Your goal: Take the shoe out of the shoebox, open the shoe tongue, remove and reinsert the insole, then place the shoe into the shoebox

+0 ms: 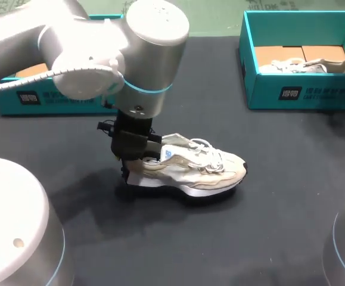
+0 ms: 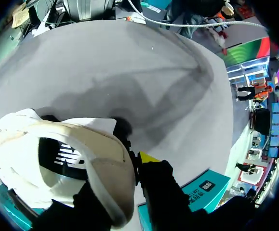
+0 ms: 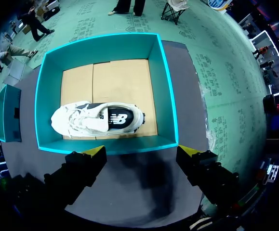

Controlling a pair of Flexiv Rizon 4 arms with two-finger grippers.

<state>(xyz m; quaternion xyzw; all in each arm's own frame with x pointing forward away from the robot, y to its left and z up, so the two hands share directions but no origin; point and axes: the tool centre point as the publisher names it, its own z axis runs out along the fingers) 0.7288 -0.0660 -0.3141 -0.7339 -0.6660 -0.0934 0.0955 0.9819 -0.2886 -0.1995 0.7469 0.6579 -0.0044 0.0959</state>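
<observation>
Left gripper [image 1: 137, 154] clamped on the heel of the shoe [image 1: 199, 170], which is held above the table [image 1: 279, 196], toe to the right; right gripper [image 3: 139, 156] spread wide over the box [image 3: 167, 96], second shoe [image 3: 98, 119] inside

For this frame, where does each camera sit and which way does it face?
Head: above and behind, facing down on the table; left arm over the shoe.
Left wrist: on the left arm, facing along the left gripper, shut on the shoe's heel.
Right wrist: above the shoebox, facing down into it past the open right gripper.
Shared: head and right wrist both show the second shoe boxed.
</observation>
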